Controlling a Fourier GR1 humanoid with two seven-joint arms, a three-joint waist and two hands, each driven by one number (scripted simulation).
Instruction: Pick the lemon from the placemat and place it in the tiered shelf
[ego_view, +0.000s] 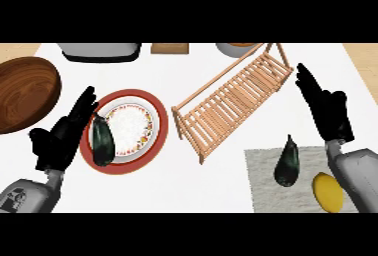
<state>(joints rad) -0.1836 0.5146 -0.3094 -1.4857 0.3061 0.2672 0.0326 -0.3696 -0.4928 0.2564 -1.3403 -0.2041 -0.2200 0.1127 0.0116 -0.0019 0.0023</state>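
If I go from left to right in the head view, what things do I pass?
Wooden bowl → left hand → plate → wooden tiered shelf → dark vegetable on the placemat → lemon

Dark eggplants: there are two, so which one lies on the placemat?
The eggplant right of the shelf, on the grey placemat beside the lemon; the other eggplant rests on the plate.
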